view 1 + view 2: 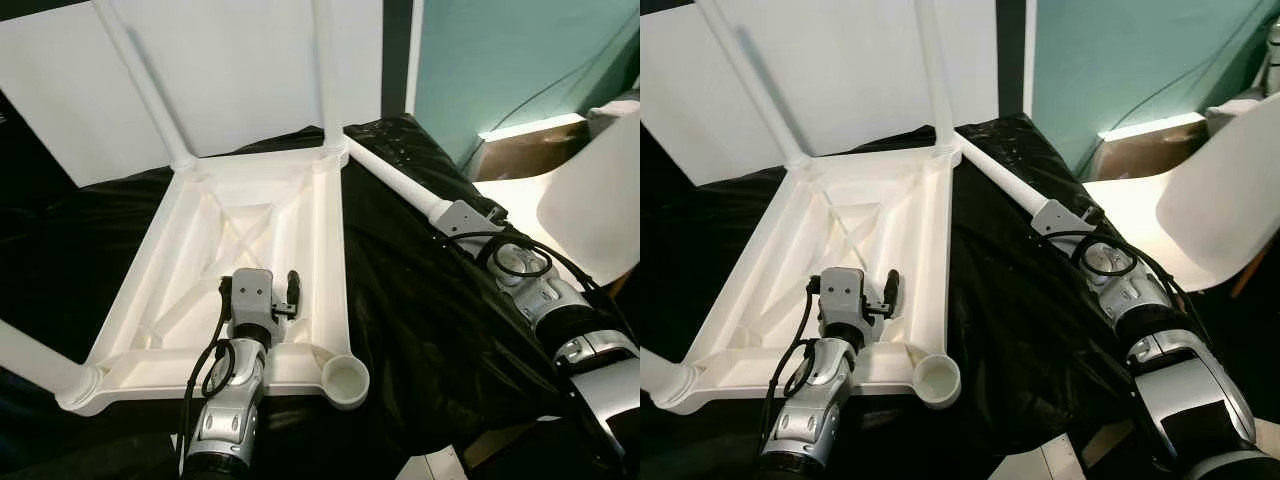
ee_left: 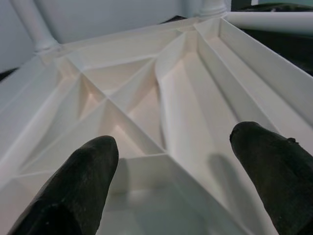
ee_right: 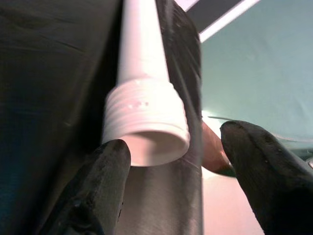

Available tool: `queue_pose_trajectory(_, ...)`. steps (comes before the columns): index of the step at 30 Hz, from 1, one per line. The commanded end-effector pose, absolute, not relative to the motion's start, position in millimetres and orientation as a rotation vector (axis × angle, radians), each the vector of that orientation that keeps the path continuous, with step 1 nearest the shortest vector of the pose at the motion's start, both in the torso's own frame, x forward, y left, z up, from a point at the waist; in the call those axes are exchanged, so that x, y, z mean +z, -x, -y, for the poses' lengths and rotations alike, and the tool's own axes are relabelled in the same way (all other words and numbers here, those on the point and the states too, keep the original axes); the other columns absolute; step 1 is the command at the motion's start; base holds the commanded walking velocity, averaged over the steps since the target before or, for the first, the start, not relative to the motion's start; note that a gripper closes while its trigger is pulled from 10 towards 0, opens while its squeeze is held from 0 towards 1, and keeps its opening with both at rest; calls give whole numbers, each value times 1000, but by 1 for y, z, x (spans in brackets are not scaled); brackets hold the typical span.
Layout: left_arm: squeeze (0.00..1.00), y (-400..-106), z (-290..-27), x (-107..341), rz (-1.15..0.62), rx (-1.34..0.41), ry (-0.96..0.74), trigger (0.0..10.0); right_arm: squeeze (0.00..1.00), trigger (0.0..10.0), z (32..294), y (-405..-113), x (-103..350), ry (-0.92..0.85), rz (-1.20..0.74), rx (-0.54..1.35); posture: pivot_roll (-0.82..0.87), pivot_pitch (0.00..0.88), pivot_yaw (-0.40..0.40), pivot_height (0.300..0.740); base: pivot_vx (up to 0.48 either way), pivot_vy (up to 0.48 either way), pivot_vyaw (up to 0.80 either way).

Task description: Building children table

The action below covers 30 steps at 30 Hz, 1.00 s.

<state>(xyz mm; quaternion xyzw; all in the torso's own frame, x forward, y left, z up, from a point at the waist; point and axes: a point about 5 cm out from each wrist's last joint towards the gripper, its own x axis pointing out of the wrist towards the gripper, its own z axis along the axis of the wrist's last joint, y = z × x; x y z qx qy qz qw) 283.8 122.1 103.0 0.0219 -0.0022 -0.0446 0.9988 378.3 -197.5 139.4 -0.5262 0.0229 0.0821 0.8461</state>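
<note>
L arm low centre-left, nearest the camera; left pincer [image 1: 282,293] sits over the near part of the tabletop [image 1: 190,250]. Wrist view: both black fingers [image 2: 73,186] spread wide, nothing between them, ribbed underside of the tabletop right below.

Tabletop: white plastic, upside down on the black sheet [image 1: 420,300], which covers the surface under it. Underside shows raised rim and diagonal ribs.

Legs:
- 2 legs stand upright in the far corners: far-left leg [image 1: 140,85], far-right leg [image 1: 325,70].
- 1 leg at the near-left corner [image 1: 30,360], running off the left edge of frame.
- Near-right corner: open round socket [image 1: 345,380], no leg in it.
- Loose leg [image 1: 395,180] lies on the sheet to the right of the tabletop, running from the far-right corner area toward the R arm. Far tip is close beside the far-right corner; touching or not, cannot tell.

R arm on the right, reaching far-left along the loose leg. Right pincer [image 3: 173,156] at the near end of that leg. Wrist view: threaded end [image 3: 145,122] between the two fingers, fingers wide apart, gap visible on the one side; the other finger is close to the thread rim, contact unclear. Not clamped.

Backdrop: white panel [image 1: 230,60] behind the tabletop, teal wall [image 1: 500,60] far right. White chair [image 1: 1220,190] at right edge.
</note>
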Motion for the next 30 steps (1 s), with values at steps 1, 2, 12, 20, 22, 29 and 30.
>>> queue_pose_trajectory(1, 0, -281, -128, 100, -13, -54, -57, 10000, 0, 10000, 190, -381, 142, 1131, -26, 190, 35, 0, 107, 740, 0, 0, 0)
queue_pose_trajectory(2, 0, -281, -128, 100, -13, -54, -57, 10000, 0, 10000, 190, -381, 142, 1131, -26, 190, 35, 0, 107, 740, 0, 0, 0)
queue_pose_trajectory(12, 0, -270, -137, 99, -25, -42, -77, 10000, 0, 10000, 185, -387, 140, 1194, -27, 202, 80, 17, 126, 740, 0, 0, 0)
queue_pose_trajectory(20, 0, -268, -136, 101, -28, -43, -83, 10000, 0, 2588, 184, -386, 131, 1199, -76, 206, 95, 19, 130, 740, 0, 0, 0)
queue_pose_trajectory(22, 0, -268, -136, 102, -28, -43, -84, 10000, 0, 2588, 184, -385, 129, 1200, -82, 205, 95, 19, 130, 740, 0, 0, 0)
queue_pose_trajectory(29, 0, -266, -135, 102, -32, -42, -84, 10000, 0, 0, 182, -383, 123, 1211, -73, 192, 105, 13, 128, 740, 0, 0, 0)
queue_pose_trajectory(30, 0, -265, -135, 102, -33, -42, -84, 10000, 0, 0, 183, -383, 123, 1206, -67, 186, 104, 12, 128, 740, 0, 0, 0)
